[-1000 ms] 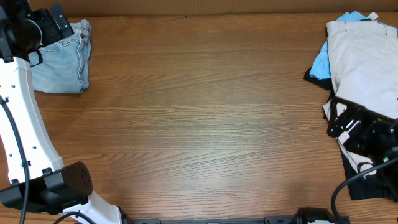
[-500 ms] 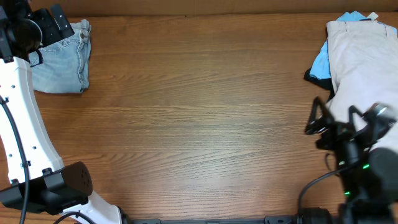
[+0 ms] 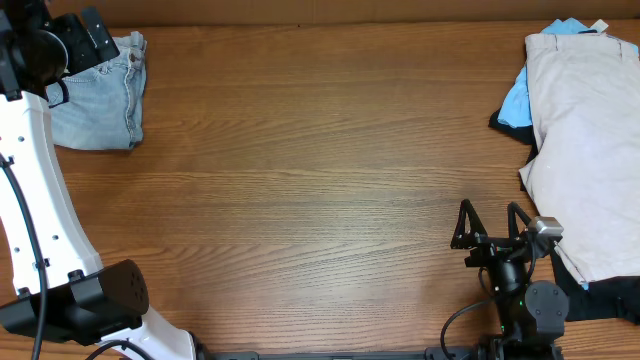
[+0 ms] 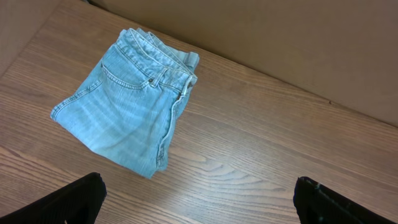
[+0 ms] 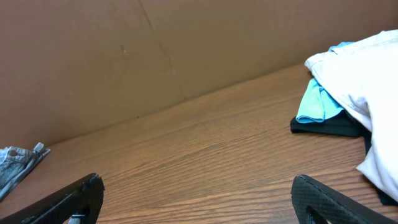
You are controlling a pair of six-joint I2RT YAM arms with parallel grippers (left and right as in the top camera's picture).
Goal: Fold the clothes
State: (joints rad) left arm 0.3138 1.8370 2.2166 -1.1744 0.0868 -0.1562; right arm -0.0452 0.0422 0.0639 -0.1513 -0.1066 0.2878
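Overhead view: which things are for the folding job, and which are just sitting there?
For the job:
- denim shorts, already folded
- beige garment, bright blue garment and black garment, heaped together
- left pincer and right pincer, both open and empty

Just there:
- wooden table
- cardboard wall behind it
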